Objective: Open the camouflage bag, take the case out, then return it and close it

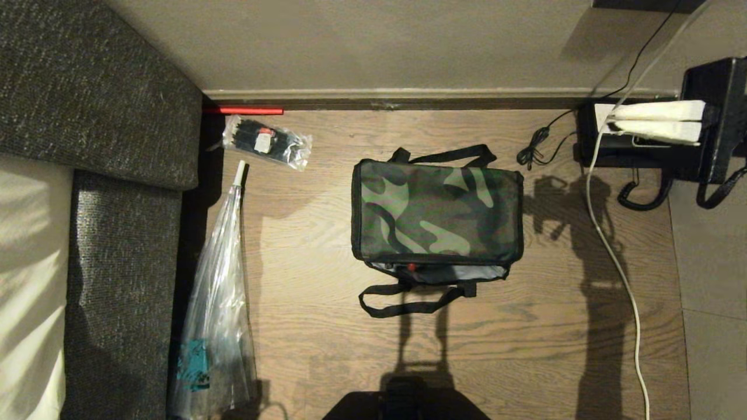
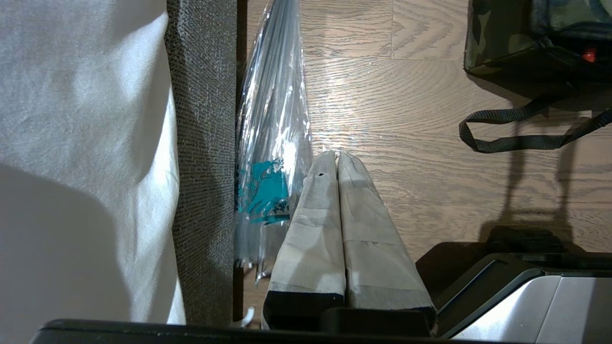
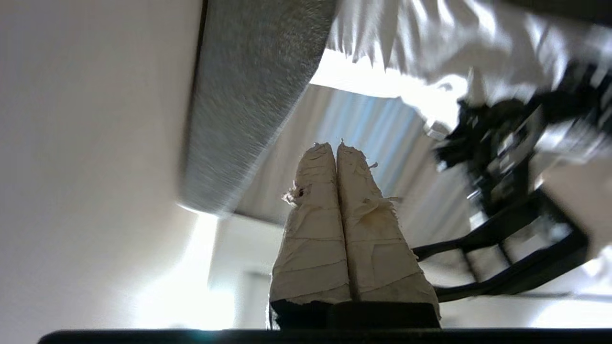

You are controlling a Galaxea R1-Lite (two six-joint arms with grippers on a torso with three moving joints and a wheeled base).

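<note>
Currently, the bag (image 1: 436,213) is seen on the floor (image 1: 525,326), lid nearly shut. Left gripper (image 2: 337,155) and right gripper (image 3: 336,145) fingers are pressed together, empty. Straps (image 1: 408,300) may be snagged during approach.

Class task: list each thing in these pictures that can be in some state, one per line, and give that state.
camouflage bag: on the wood floor, lid down, silvery lining showing along the near edge
near strap handle: lying slack on the floor
clear plastic umbrella: lying flat beside the sofa
left gripper: shut, empty, above the floor
right gripper: shut, empty
</note>
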